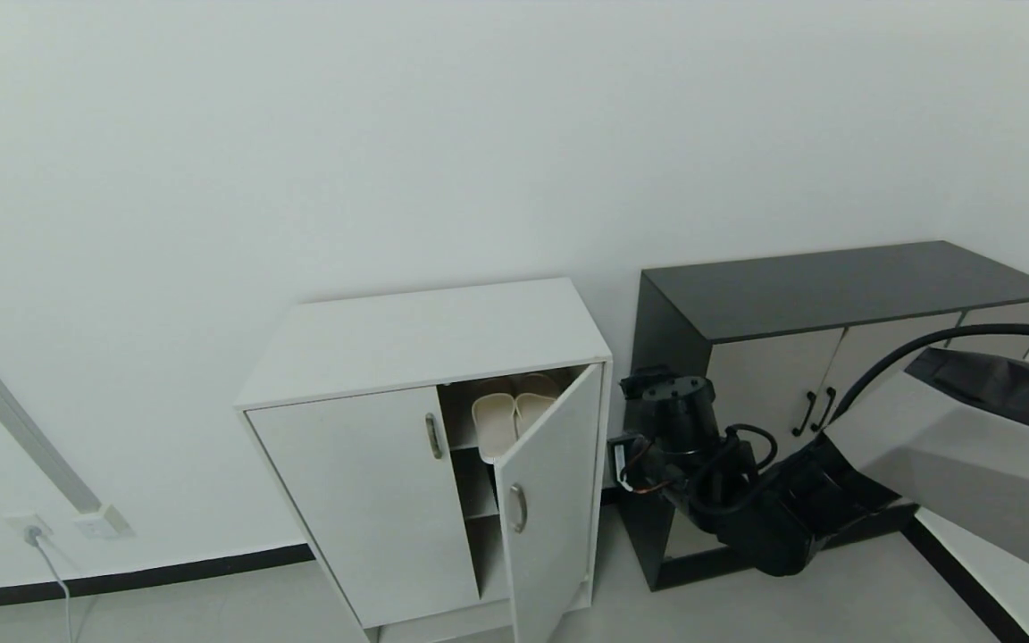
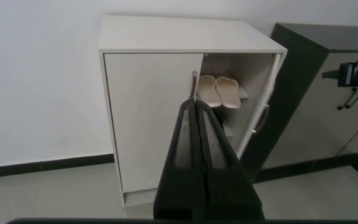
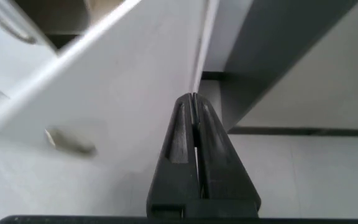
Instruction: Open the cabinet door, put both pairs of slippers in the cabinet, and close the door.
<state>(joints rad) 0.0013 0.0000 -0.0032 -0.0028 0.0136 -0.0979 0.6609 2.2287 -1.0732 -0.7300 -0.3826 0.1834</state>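
Note:
The white cabinet (image 1: 425, 344) has its left door (image 1: 363, 500) closed and its right door (image 1: 546, 500) swung partly open. A cream pair of slippers (image 1: 513, 418) lies on the top shelf inside, also seen as slippers (image 2: 219, 90) from the left wrist. My right gripper (image 3: 194, 97) is shut with nothing in it, its tips close to the outer face of the open door (image 3: 117, 81), near the hinge-side edge and away from the handle (image 3: 70, 143). My left gripper (image 2: 194, 102) is shut and empty, held well back from the cabinet front.
A dark cabinet (image 1: 836, 286) with light doors stands right beside the white one, leaving a narrow gap; my right arm (image 1: 684, 446) sits in front of the dark cabinet. A wall socket (image 1: 30, 529) with a cable is low on the left wall. Grey floor lies in front.

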